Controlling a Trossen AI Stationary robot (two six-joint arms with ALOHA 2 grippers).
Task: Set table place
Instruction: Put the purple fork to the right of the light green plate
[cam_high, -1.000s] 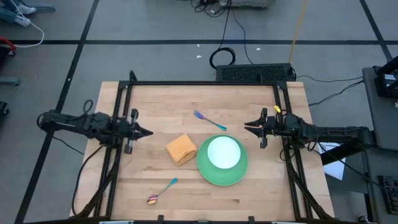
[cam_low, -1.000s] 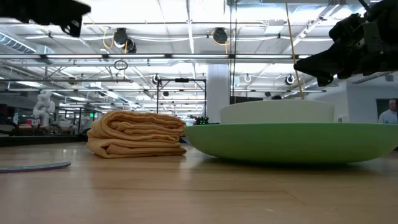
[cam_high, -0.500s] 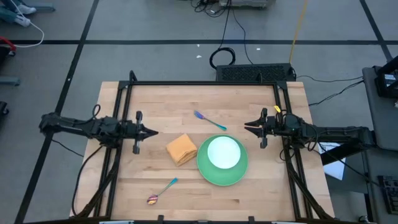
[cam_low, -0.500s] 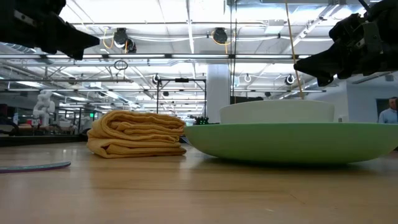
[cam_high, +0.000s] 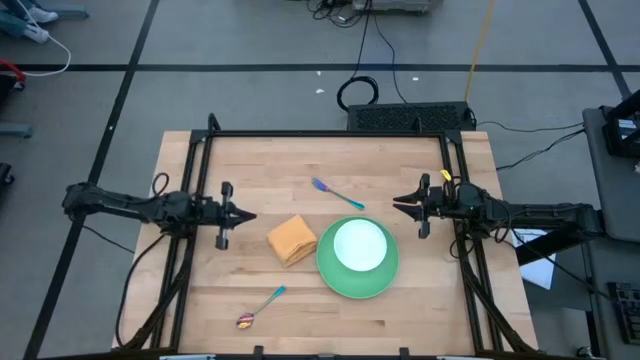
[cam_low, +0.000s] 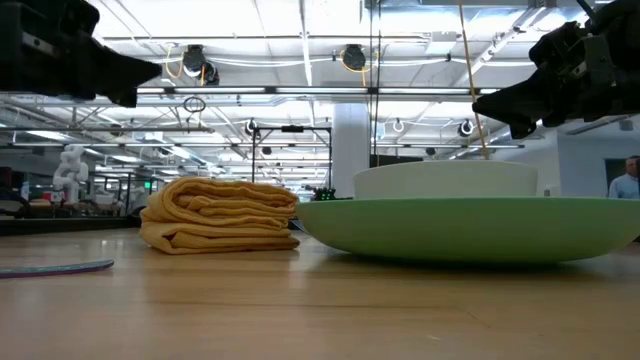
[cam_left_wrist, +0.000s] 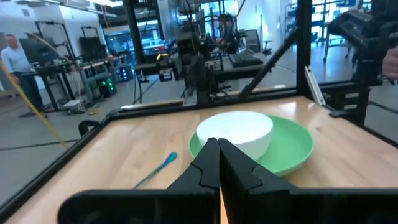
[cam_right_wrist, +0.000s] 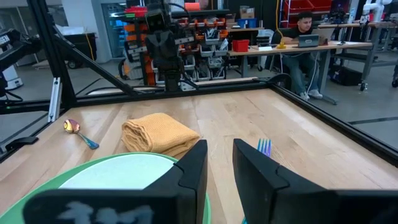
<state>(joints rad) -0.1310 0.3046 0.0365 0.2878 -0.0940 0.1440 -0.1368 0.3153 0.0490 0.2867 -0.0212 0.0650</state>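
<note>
The green plate (cam_high: 330, 272) lies right of the table's middle with the white bowl (cam_high: 359, 245) standing in it. The folded orange napkin (cam_high: 292, 240) lies against the plate's left side. The blue-handled fork (cam_high: 337, 193) lies flat behind them. The teal-handled spoon (cam_high: 260, 307) lies near the front edge. My left gripper (cam_high: 252, 215) is shut and empty, level above the table, just left of the napkin. My right gripper (cam_high: 396, 203) hovers right of the fork and behind the plate, its fingers slightly apart (cam_right_wrist: 220, 168) and empty.
A black frame (cam_high: 330, 133) runs along the table's far edge and down both sides. Bare wood lies at the front right and far left. Beyond the table, people (cam_right_wrist: 305, 37) sit at workbenches.
My left gripper has moved a little toward the table's right edge, closer to the napkin, staying shut. Nothing on the table has moved.
</note>
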